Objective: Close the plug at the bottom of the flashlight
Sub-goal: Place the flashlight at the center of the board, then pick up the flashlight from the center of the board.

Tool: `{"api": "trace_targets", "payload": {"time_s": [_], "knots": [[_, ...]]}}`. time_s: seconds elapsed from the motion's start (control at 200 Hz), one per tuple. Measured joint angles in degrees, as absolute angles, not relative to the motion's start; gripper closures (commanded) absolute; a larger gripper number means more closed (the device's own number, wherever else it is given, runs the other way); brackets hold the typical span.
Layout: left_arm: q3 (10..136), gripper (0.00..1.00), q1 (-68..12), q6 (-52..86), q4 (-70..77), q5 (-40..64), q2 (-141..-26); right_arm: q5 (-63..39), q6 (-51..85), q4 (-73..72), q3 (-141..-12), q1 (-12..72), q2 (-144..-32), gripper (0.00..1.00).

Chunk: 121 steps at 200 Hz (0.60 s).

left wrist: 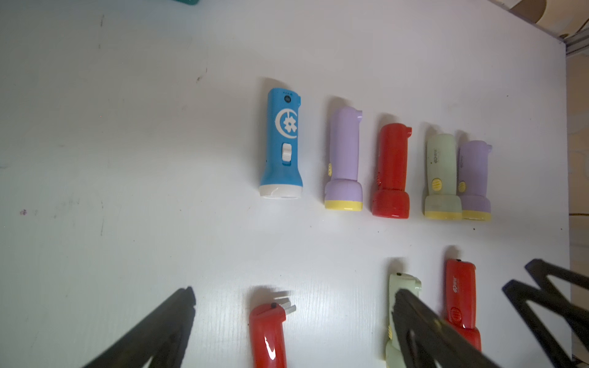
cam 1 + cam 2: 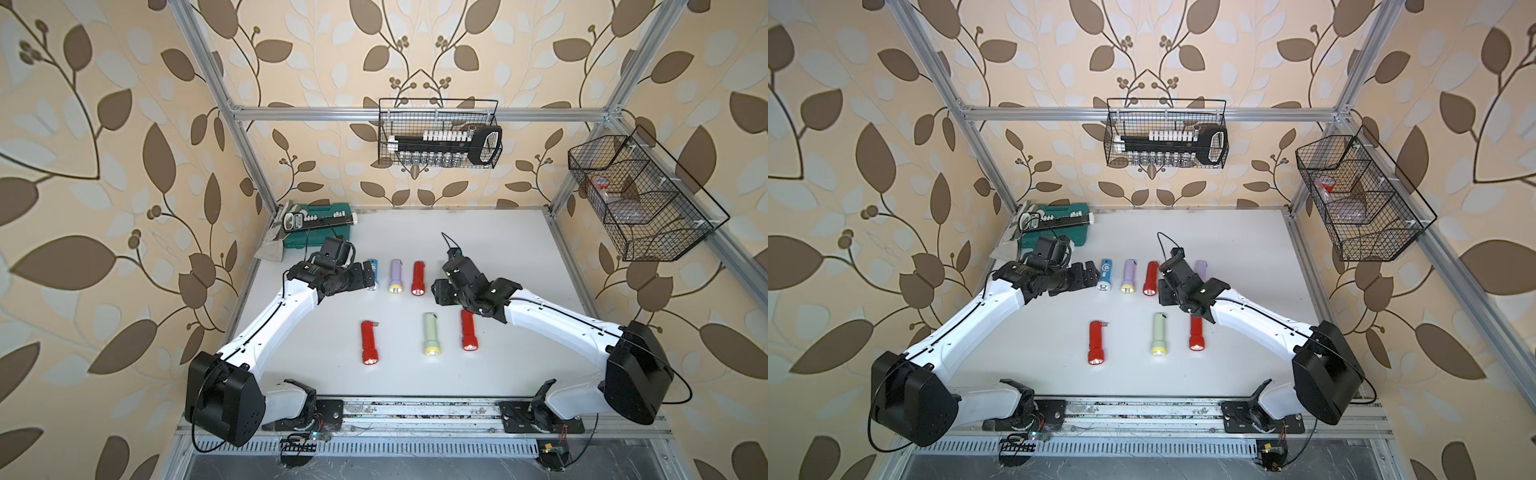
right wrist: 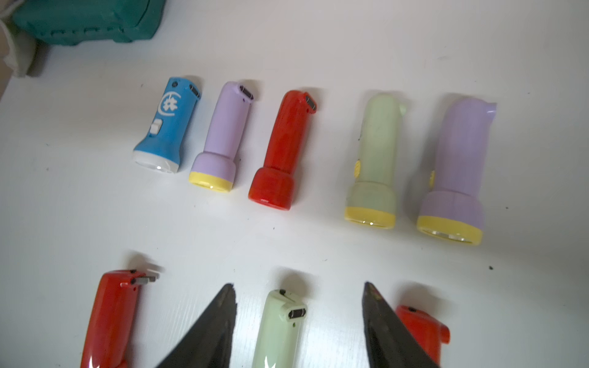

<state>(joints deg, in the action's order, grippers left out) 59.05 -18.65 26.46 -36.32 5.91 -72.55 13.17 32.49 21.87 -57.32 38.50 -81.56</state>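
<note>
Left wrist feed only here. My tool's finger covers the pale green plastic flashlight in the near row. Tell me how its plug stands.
Observer: In the right wrist view, the pale green plastic flashlight has its plug folded flush into its end, no prongs out.
Operator: Report the right tool.
Observer: The right tool is open and holds nothing; in its wrist view the fingers frame that flashlight's plug end.
Operator: Place my left tool from above.
Observer: In a top view the left tool, open, appears right beside the blue plastic flashlight in the far row.
</note>
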Motion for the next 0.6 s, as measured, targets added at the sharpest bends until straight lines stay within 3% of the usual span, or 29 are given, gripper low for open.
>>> {"api": "trace_targets", "payload": {"time_s": [0.05,0.395,0.605], "knots": [[57.82,0.01,-18.70,27.20,-37.01,6.63,-72.20,12.38,30.74,21.32,-57.32,35.97,-81.10,0.02],[50.09,0.03,-25.52,32.01,-42.98,7.03,-71.07,1.21,26.17,13.89,-50.06,20.36,-74.00,0.02],[49.23,0.05,-31.92,35.86,-45.01,2.87,-76.14,-2.20,22.55,12.88,-48.27,18.28,-70.91,0.02]]}}
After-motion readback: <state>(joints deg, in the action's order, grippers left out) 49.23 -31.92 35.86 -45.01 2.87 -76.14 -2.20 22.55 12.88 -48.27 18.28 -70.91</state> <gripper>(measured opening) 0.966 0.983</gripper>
